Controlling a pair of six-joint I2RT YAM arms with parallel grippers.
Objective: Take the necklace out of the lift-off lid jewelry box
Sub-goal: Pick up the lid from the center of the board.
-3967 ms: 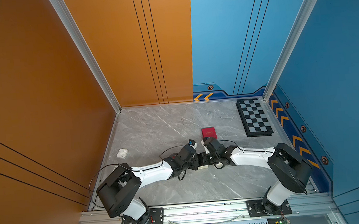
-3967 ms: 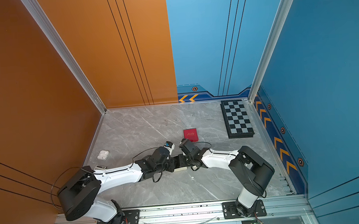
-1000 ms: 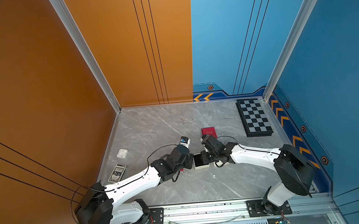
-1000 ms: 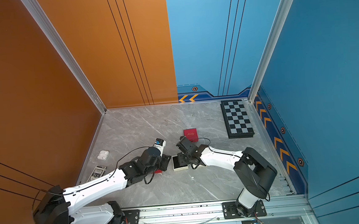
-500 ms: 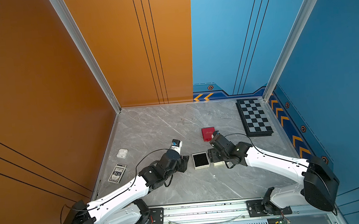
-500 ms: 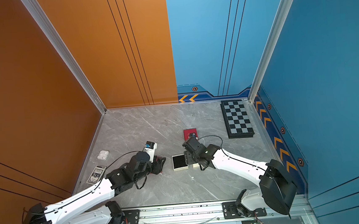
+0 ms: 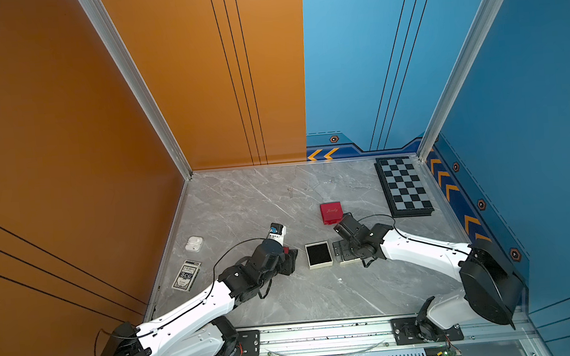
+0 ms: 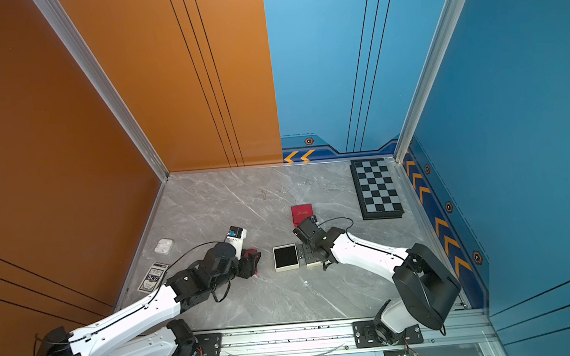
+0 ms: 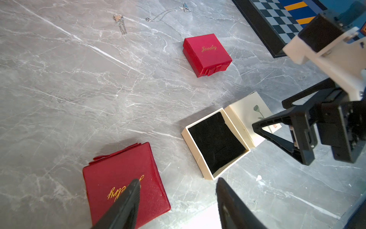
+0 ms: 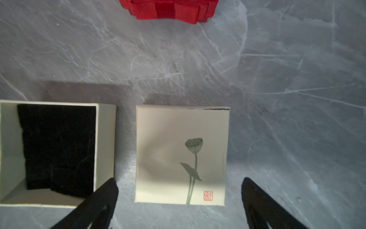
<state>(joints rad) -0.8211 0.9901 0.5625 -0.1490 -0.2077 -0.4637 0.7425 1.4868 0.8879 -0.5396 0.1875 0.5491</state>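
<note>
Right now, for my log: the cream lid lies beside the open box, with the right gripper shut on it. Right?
No. The right wrist view shows the right gripper open, jaws spread wider than the cream lid. The lid does lie beside the open box.

Gold script "Jewelry" on the red box (image 9: pixel 207 52) beyond the open cream box (image 9: pixel 195 150); same word, partly covered, on the red case (image 9: pixel 118 174) beside it; "BCG" on the card pack (image 7: pixel 187 275) well apart from it; unreadable red seal (image 10: pixel 208 195) on the cream lid (image 10: pixel 168 148) next to it.

Surface finishes
Worktop (image 9: pixel 79 89) smooth grey marble-look, slight sheen. Cream box (image 10: pixel 106 138) and lid (image 10: pixel 168 138) matt paperboard; lining (image 10: pixel 57 148) black velvety cloth. Near red box (image 9: pixel 122 178) grained leatherette, gold foil lettering; far red box (image 9: pixel 207 52) matt, bow (image 10: pixel 166 10) ribbed ribbon. Chain (image 9: pixel 164 14) shiny metal.
</note>
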